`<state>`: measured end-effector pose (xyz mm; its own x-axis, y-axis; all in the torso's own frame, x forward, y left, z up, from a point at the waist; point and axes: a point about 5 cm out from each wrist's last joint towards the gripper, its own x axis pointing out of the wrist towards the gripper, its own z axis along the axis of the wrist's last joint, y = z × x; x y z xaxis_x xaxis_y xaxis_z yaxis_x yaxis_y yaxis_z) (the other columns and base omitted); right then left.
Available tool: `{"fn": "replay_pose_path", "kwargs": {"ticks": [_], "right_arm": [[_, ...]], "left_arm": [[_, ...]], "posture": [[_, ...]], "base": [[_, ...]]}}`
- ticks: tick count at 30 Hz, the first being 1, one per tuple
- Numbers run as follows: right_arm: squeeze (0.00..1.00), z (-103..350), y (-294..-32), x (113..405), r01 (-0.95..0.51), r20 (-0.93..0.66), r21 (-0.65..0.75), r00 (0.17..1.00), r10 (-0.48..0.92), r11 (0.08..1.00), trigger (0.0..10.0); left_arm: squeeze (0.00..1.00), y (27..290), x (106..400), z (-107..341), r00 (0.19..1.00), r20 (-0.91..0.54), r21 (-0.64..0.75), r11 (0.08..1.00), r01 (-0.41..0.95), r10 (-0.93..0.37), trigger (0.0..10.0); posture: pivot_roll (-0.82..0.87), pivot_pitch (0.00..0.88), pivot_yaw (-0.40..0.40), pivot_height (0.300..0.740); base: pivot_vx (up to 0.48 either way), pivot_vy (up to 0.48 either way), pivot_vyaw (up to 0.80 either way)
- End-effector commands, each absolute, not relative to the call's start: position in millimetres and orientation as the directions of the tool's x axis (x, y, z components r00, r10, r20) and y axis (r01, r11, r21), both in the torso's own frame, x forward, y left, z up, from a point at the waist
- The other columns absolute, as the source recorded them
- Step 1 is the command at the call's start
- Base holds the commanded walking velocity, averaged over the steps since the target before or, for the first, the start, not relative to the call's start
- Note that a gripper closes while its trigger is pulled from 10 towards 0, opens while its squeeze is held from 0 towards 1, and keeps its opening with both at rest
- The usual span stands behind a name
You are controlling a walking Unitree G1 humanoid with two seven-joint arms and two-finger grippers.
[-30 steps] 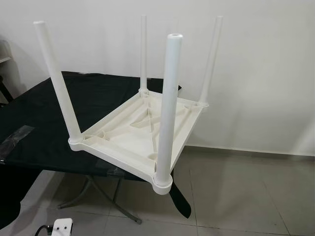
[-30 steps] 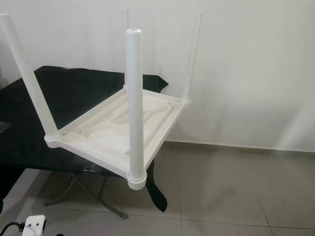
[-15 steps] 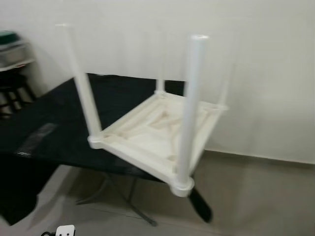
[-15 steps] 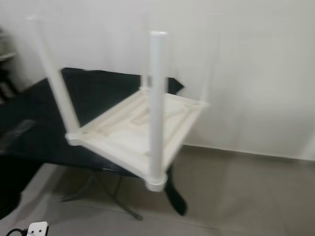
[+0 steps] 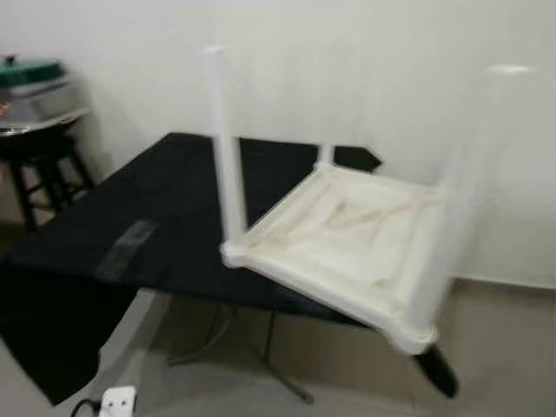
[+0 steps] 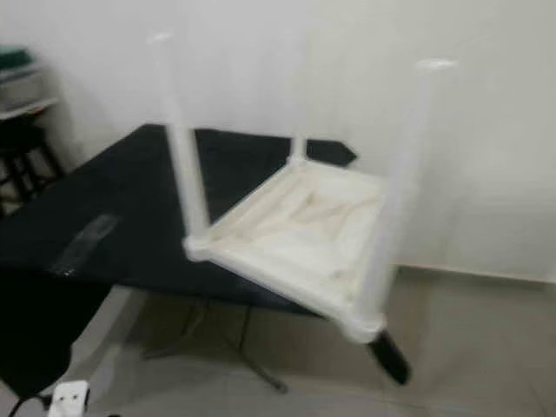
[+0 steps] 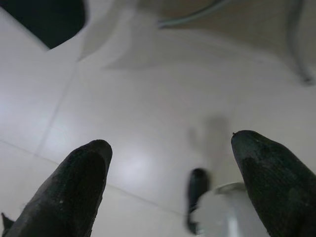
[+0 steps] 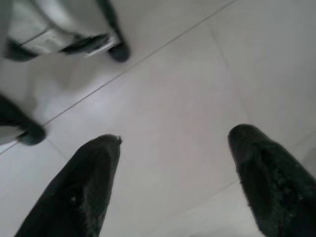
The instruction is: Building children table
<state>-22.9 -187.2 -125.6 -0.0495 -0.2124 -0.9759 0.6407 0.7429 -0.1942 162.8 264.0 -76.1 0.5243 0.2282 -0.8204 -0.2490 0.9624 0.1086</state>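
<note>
Left eye view blurred, white children's table (image 5: 347, 230) upside down on black-clothed table (image 5: 139, 217), no legible writing, both grippers spread wide, empty.

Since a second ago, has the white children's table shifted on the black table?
No. The white children's table sits upturned at the same corner of the black table, near leg overhanging; the whole view shifted, so the camera turned.

Upturned children's table (image 5: 347, 230) on draped table's (image 5: 130, 217) right corner, stool (image 5: 39, 152) apparently far left

left gripper (image 7: 173, 173): two black fingers (image 7: 79, 192), rounded tips, matte; right gripper (image 8: 173, 177): same black, slightly textured fingers (image 8: 266, 182)
</note>
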Motion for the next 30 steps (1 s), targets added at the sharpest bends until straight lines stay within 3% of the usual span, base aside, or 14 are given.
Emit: {"fn": "replay_pose_path", "kwargs": {"ticks": [1,3,30], "right_arm": [[0.00,-48,-235,232,-0.015,-0.758,-0.282,0.617,-0.214,0.959,10.0],[0.00,-48,-235,233,-0.017,-0.757,-0.281,0.618,-0.211,0.960,10.0],[0.00,-41,-237,242,-0.036,-0.746,-0.307,0.630,-0.217,0.951,10.0]], "left_arm": [[0.00,258,173,-73,0.551,-0.807,0.087,0.965,-0.246,0.213,10.0],[0.00,258,174,-73,0.555,-0.803,0.085,0.964,-0.253,0.217,10.0],[0.00,251,175,-75,0.566,-0.805,0.028,0.963,-0.267,0.180,10.0]], "posture": [[0.07,0.000,-0.059,0.740],[0.08,0.000,-0.059,0.740],[0.07,0.000,-0.061,0.740]], "base": [[0.000,0.480,0.00],[0.000,0.480,0.00],[0.000,0.000,0.00]]}}
